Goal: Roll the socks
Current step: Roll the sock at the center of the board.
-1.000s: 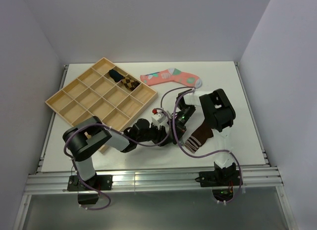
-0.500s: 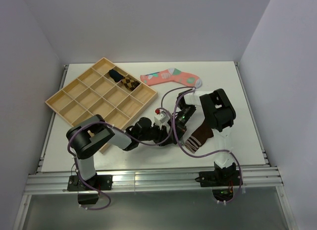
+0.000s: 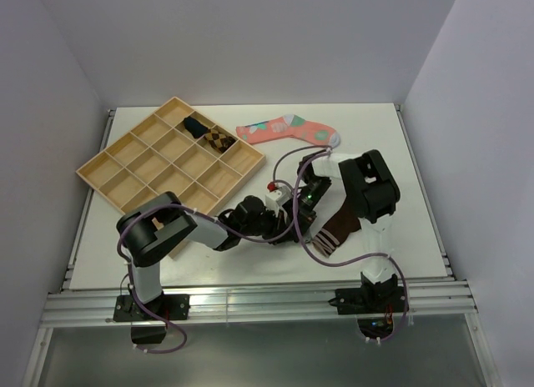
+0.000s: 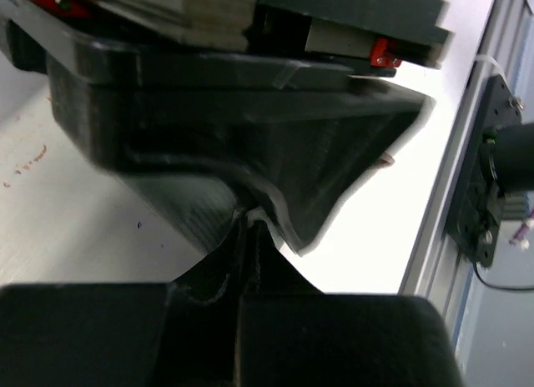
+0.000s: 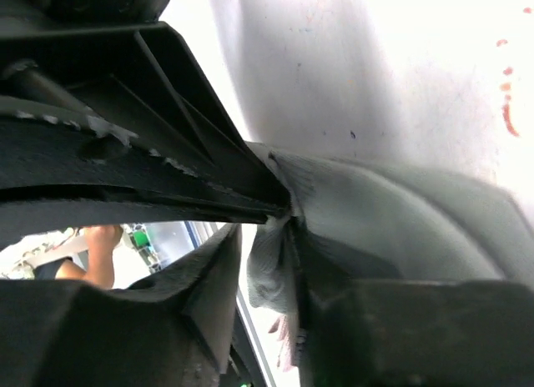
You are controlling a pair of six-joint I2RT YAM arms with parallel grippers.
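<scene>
The grey sock lies on the table at both grippers, right of centre. My left gripper is shut on one edge of it. My right gripper is partly open around another part of the grey sock. In the top view the left gripper and the right gripper almost touch, and they hide the grey sock. The dark brown sock with its white-striped cuff lies flat on the table just right of them, partly under the right arm.
A wooden compartment tray sits at the back left, with a dark sock and a checkered sock in its far cells. A pink patterned sock lies behind the grippers. Cables loop around both wrists.
My left gripper has moved right, closer to the right gripper. The right arm and the brown sock have stayed put.
</scene>
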